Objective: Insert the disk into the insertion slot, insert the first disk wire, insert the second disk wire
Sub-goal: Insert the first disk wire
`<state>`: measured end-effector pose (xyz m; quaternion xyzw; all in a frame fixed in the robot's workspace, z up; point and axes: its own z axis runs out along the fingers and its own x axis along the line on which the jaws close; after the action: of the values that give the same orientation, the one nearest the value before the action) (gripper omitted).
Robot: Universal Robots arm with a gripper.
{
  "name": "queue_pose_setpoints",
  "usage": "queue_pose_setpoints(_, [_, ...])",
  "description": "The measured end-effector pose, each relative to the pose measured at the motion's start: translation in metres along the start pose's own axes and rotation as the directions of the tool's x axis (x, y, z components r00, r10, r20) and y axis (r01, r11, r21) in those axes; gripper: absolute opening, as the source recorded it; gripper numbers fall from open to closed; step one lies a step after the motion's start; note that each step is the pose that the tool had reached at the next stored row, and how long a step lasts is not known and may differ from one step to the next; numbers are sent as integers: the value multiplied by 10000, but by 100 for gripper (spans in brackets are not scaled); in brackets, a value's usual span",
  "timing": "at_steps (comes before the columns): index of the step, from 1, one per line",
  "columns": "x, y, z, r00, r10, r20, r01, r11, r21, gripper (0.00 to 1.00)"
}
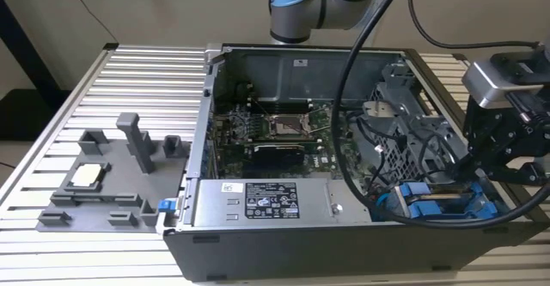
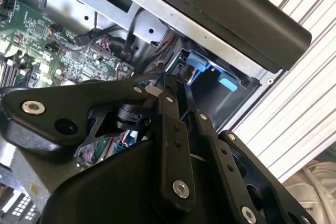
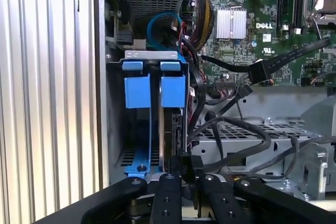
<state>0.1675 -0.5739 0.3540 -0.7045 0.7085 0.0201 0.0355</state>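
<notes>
The disk (image 3: 169,129) sits edge-on in the insertion slot (image 3: 156,55), a metal bay in the case's corner. Its blue carrier tab (image 3: 173,91) faces outward. My gripper (image 3: 188,170) hangs just over the disk's near end, its fingers close together on a small black connector (image 3: 185,162) of a disk wire. The second wrist view shows the gripper (image 2: 181,95) with a narrow gap, pointing at the blue carrier (image 2: 194,64). In the exterior view the gripper (image 1: 491,170) hovers over the bay's blue carriers (image 1: 429,205) at the case's right front corner.
A second blue carrier (image 3: 137,92) stands beside the disk. Loose black cables (image 3: 231,140) crowd the bay's inner side, with the motherboard (image 3: 252,19) beyond. The arm's own cable (image 1: 361,170) loops across the case. A grey fixture plate (image 1: 103,183) lies on the exterior view's left.
</notes>
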Motion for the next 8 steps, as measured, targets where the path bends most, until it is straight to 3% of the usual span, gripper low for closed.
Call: queue_pose_setpoints(8, [5, 1, 66, 10000, 40, 0, -40, 10000, 3, 19])
